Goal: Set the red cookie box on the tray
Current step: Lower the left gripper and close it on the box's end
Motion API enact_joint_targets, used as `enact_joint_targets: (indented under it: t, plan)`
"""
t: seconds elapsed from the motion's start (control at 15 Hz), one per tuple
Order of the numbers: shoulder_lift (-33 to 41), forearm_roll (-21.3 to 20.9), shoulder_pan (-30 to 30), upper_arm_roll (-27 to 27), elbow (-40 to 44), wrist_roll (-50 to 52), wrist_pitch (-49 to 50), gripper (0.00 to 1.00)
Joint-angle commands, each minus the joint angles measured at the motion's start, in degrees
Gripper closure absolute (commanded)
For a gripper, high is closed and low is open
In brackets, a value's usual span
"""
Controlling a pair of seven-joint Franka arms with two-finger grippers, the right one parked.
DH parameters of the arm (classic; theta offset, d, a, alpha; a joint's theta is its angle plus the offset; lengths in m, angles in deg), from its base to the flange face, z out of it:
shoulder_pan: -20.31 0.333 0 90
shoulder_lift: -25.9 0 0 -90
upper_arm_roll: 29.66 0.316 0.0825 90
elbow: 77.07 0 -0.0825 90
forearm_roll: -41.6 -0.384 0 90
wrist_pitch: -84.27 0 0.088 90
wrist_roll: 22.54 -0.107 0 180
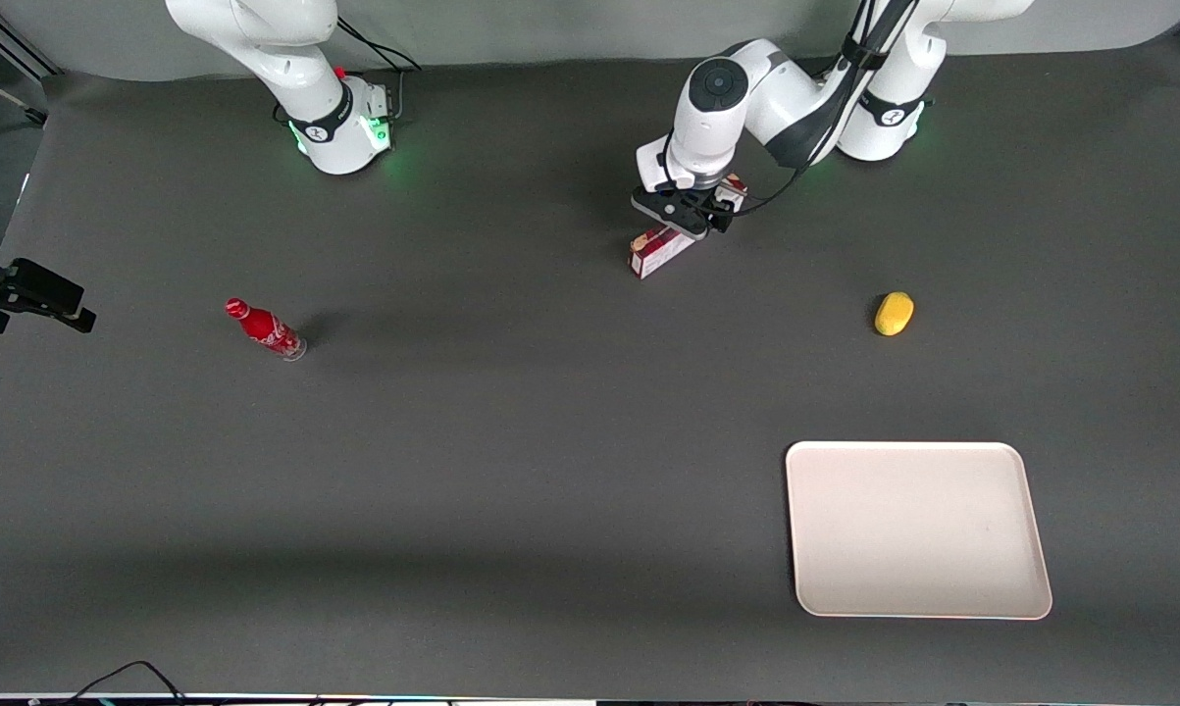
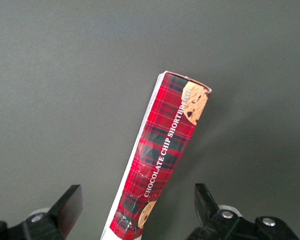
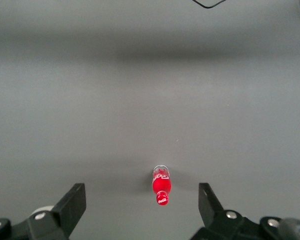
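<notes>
Red tartan cookie box (image 2: 159,160) is lying flat on the dark table (image 1: 511,431), and my gripper (image 2: 135,207) is hovering right over it with fingers (image 2: 70,207) spread wide, one each side, not touching. Cream tray (image 1: 915,529) sits well apart, nearer the front camera, past a yellow lemon-looking thing (image 1: 894,314).

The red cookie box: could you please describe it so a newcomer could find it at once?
Look at the working arm's base; its gripper hangs open above the red cookie box, which lies on the table, farther from the front camera than the tray. Unlike the red bottle, it is a long tartan carton.
</notes>
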Motion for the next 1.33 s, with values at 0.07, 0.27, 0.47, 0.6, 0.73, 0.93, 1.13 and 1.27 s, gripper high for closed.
enact_joint_targets:
  t: [0.07,0.27,0.47,0.6,0.73,0.93,1.13,1.27]
  plan:
    - [-2.48,-9.55,-0.47,-0.11,-0.08,7.6,-2.3,0.0]
    - [-6.87,-24.92,-0.56,-0.11,0.27,21.21,-3.2,0.0]
    - [-9.08,-32.08,-0.29,-0.19,0.53,27.93,-3.11,0.0]
    - [-9.0,-32.26,-0.82,-0.28,0.62,29.33,-2.76,0.0]
    - [-9.08,-32.35,-2.13,-0.63,0.71,32.92,-2.76,0.18]
    - [-9.09,-32.44,-2.05,-0.63,0.97,38.64,-3.11,1.0]
    - [-9.09,-32.44,-1.87,-0.72,1.06,39.09,-3.2,1.0]
    - [-9.17,-32.35,-1.44,-0.63,2.11,39.45,-2.15,1.0]
